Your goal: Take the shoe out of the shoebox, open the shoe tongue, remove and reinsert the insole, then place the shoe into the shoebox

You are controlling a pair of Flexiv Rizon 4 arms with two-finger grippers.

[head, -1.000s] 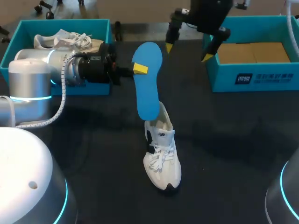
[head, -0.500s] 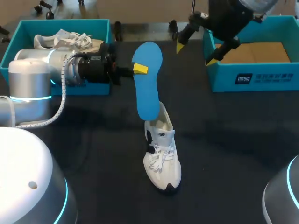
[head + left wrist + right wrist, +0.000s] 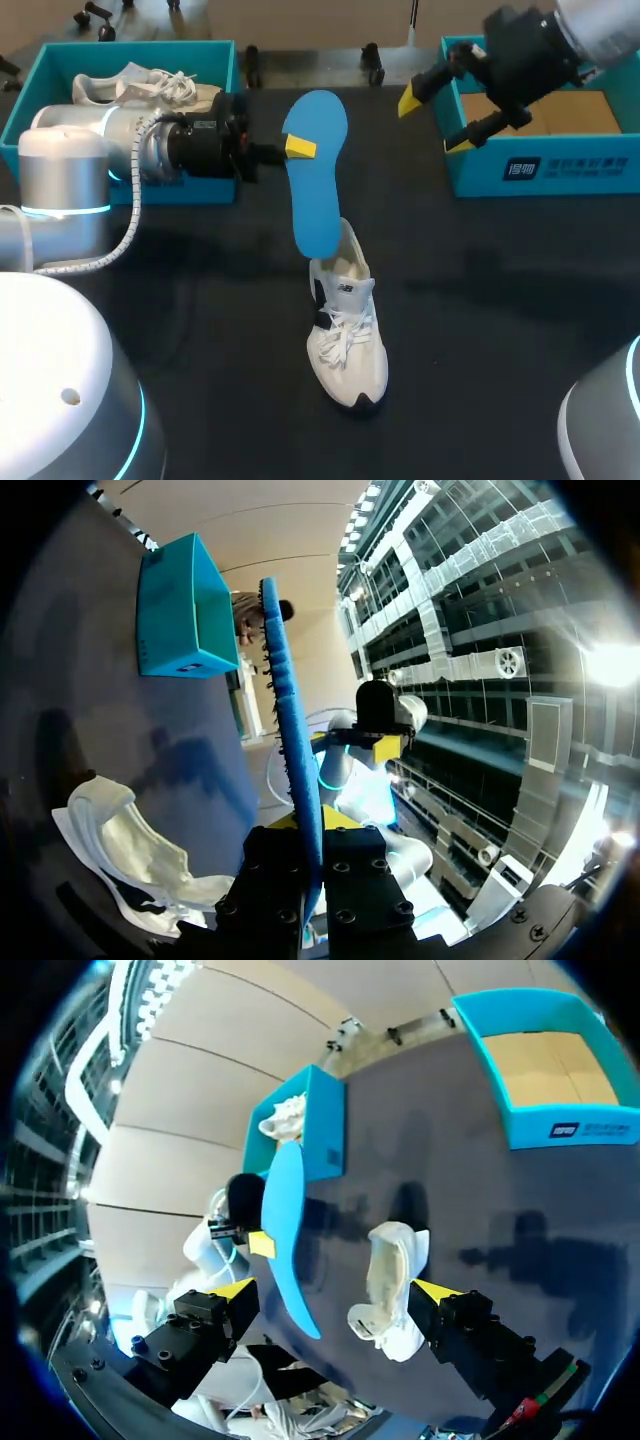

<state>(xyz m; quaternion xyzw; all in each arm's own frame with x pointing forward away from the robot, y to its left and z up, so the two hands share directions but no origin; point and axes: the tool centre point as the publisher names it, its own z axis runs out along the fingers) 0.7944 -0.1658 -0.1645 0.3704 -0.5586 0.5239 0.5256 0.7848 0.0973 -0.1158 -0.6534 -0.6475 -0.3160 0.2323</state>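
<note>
Head view: the left hand (image 3: 298, 147) grips one edge of the flat blue foam insole (image 3: 315, 185), holding it roughly level in the air, well above the white lace-up sneaker (image 3: 347, 340) on the dark desk (image 3: 200, 300). The right hand (image 3: 435, 122) is spread and empty beside the teal cardboard shoebox (image 3: 540, 165). Left wrist view: the insole runs edge-on between the closed fingers. Right wrist view: sneaker and insole lie well ahead of the spread fingers; the insole is probably light, thin and bendy, so it is best pinched at an edge.

Box front: the open teal cardboard shoebox (image 3: 480, 172) on the right has a white printed mark on its front wall; the characters read 得物.
Shoe side: the white lace-up sneaker (image 3: 346, 330) has a small dark emblem, not legible.
</note>
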